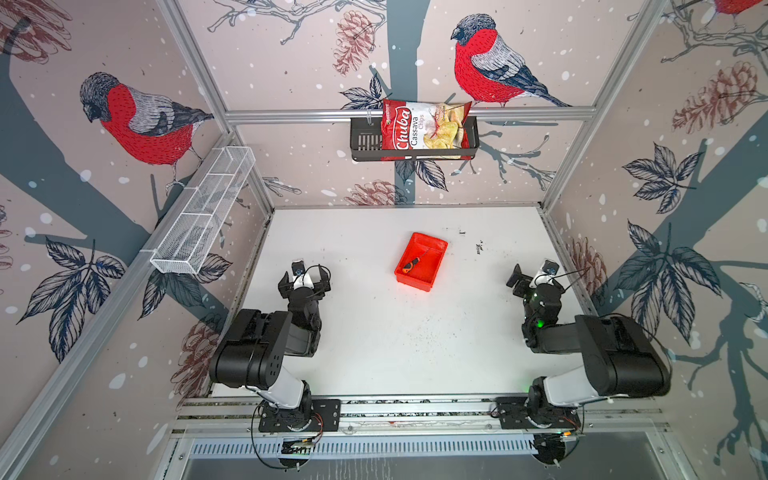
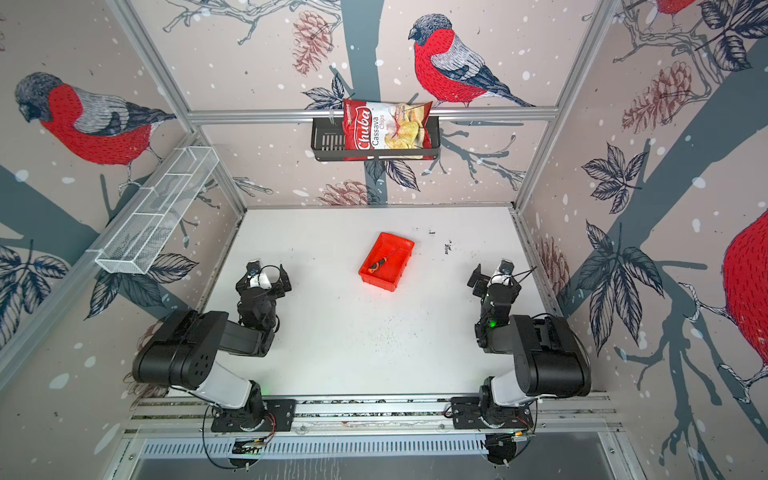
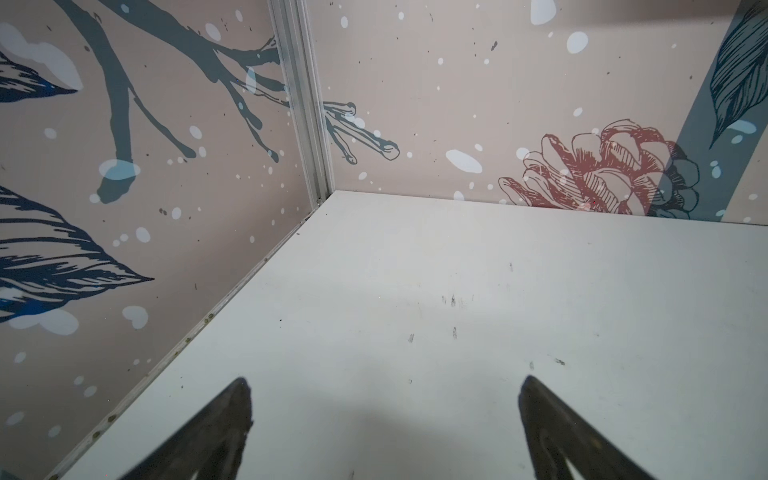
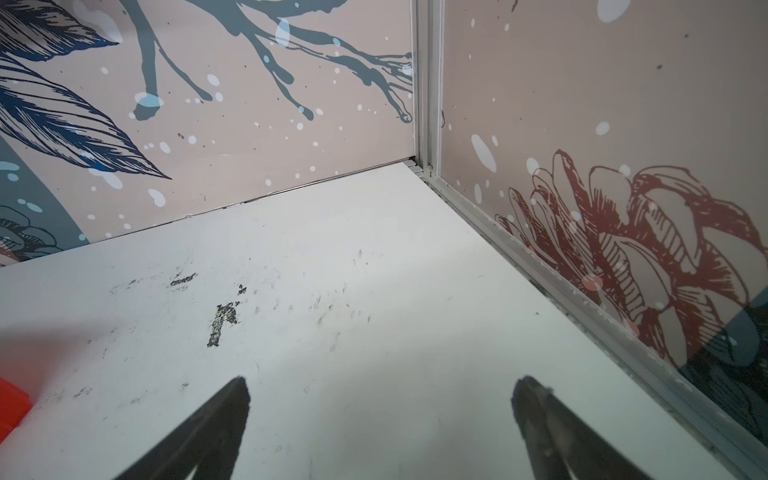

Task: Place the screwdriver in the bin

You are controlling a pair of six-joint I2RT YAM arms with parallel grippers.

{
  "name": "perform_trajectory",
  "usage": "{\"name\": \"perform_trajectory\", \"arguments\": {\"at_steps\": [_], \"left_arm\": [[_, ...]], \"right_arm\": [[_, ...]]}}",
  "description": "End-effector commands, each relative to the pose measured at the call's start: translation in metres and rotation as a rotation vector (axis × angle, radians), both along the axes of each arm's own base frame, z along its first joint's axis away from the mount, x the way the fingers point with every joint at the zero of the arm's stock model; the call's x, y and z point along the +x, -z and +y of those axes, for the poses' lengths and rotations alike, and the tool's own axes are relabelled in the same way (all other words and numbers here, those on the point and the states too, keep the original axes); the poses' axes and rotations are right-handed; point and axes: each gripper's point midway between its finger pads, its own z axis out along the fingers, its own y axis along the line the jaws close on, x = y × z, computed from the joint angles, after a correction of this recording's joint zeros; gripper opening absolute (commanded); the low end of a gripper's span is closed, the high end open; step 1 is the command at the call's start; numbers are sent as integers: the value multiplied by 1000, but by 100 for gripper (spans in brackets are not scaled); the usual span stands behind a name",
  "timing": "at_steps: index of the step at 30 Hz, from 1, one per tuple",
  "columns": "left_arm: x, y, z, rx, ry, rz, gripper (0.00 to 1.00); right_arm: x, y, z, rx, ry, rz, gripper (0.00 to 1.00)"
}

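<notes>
**A:** Item one, the screwdriver (image 1: 411, 264)?

**B:** It lies flat inside the bin (image 1: 417, 284), with the handle toward the near corner and the shaft slanting toward the far wall. Both top views show this.

**A:** Item two, the bin?

**B:** A red tray, mid-table (image 1: 374, 332), between the two arms. Neither arm touches it.

**A:** Left gripper (image 3: 384, 386)?

**B:** The jaws are spread wide over bare table with nothing between them, well apart from the bin.

**A:** Right gripper (image 4: 382, 386)?

**B:** Likewise spread and empty, near the right wall. Its wrist view catches only a red corner of the bin.

**A:** Status?

**B:** By my reckoning the placement is done. I see nothing outstanding.
</notes>
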Motion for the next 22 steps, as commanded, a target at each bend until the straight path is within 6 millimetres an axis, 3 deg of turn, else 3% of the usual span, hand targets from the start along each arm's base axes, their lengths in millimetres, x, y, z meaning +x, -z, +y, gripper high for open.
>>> {"name": "perform_trajectory", "arguments": {"at_steps": [1,22], "left_arm": [[3,-5,-4,-21,23,-24,98],[3,-6,-3,-18,21,-28,98]], "right_arm": [[4,-11,3,18,-11,-48,100],[4,-10,7,-11,-1,-38,100]]}}
